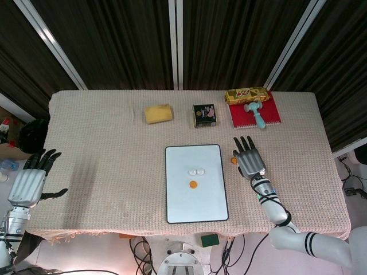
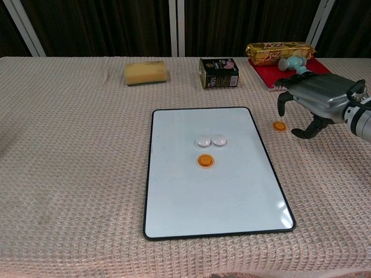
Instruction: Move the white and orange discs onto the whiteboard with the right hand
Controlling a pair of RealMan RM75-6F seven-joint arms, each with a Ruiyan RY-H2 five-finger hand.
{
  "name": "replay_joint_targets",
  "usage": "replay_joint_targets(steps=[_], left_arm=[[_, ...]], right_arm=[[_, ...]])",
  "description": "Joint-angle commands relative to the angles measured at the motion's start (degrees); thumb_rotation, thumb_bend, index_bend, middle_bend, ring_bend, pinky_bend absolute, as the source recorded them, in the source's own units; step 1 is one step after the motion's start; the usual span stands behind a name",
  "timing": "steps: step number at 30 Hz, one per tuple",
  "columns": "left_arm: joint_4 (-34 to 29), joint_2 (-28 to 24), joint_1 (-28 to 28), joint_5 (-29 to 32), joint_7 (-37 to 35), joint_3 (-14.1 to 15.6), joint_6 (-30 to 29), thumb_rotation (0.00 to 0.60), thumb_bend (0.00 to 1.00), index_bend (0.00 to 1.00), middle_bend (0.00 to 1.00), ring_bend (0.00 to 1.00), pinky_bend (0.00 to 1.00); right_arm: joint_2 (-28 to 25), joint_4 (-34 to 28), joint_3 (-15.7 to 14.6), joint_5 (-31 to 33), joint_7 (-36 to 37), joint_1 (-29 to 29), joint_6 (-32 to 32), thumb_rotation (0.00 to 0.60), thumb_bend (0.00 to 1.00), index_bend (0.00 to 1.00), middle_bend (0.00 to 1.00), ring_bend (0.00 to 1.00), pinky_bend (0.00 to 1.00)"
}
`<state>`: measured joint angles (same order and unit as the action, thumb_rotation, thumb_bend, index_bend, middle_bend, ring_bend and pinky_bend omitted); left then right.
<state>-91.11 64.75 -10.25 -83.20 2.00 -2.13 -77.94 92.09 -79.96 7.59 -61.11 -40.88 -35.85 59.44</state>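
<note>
The whiteboard [image 1: 195,203] [image 2: 232,197] lies flat mid-table. On it sit two white discs [image 1: 198,171] [image 2: 210,140] side by side and one orange disc [image 1: 193,184] [image 2: 205,160] just nearer me. A second orange disc [image 1: 233,161] [image 2: 279,125] lies on the cloth just right of the board. My right hand [image 1: 249,160] [image 2: 319,98] hovers beside that disc, to its right, fingers spread and curved down, holding nothing. At the table's left edge my left hand [image 1: 28,182] is open and empty, seen only in the head view.
Along the far side stand a yellow sponge [image 1: 157,113] [image 2: 145,73], a dark tin [image 1: 204,114] [image 2: 219,72], and a red notebook [image 1: 255,114] [image 2: 301,74] bearing a snack packet [image 1: 247,94] [image 2: 278,51] and a pale blue toy [image 1: 256,113] [image 2: 298,65].
</note>
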Motion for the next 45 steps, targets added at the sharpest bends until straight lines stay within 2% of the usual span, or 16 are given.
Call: replay_joint_targets(steps=[1, 10, 27, 36, 40, 45], left_arm=[[0.0, 0.0, 0.1, 0.0, -0.1, 0.0, -0.1, 0.51, 0.04, 0.13, 0.09, 0.0, 0.11], [0.0, 0.0, 0.0, 0.1, 0.1, 0.0, 0.1, 0.51, 0.04, 0.13, 0.09, 0.0, 0.11], [-0.1, 0.0, -0.1, 0.1, 0.2, 0.1, 0.2, 0.508, 0.04, 0.13, 0.09, 0.0, 0.11], [0.1, 0.1, -0.3, 0.2, 0.1, 0.0, 0.6, 0.509, 0.04, 0.13, 0.09, 0.0, 0.11], [0.0, 0.0, -0.2, 0.3, 0.0, 0.0, 0.4, 0.512, 0.04, 0.13, 0.09, 0.0, 0.11], [0.0, 0.0, -0.3, 0.4, 0.1, 0.0, 0.6, 0.51, 0.04, 0.13, 0.09, 0.0, 0.11]], right_arm=[[0.9, 1.3, 0.2, -0.1, 0.2, -0.5, -0.1, 0.6, 0.33, 0.4, 0.0, 0.0, 0.0], [3.0, 4.7, 0.2, 0.7, 0.1, -1.7, -1.3, 0.6, 0.33, 0.4, 0.0, 0.0, 0.0], [4.5, 6.9, -0.2, 1.4, -0.1, -2.6, -1.8, 0.6, 0.34, 0.43, 0.0, 0.0, 0.0], [4.8, 7.6, -0.4, -1.6, 3.2, -2.3, -0.3, 0.6, 0.42, 0.53, 0.03, 0.0, 0.0], [3.4, 4.3, -1.2, -5.7, 5.8, -1.8, 1.6, 0.6, 0.43, 0.54, 0.04, 0.0, 0.0], [0.6, -3.9, -3.4, -12.1, 5.2, -1.5, 4.2, 0.6, 0.43, 0.55, 0.04, 0.0, 0.0]])
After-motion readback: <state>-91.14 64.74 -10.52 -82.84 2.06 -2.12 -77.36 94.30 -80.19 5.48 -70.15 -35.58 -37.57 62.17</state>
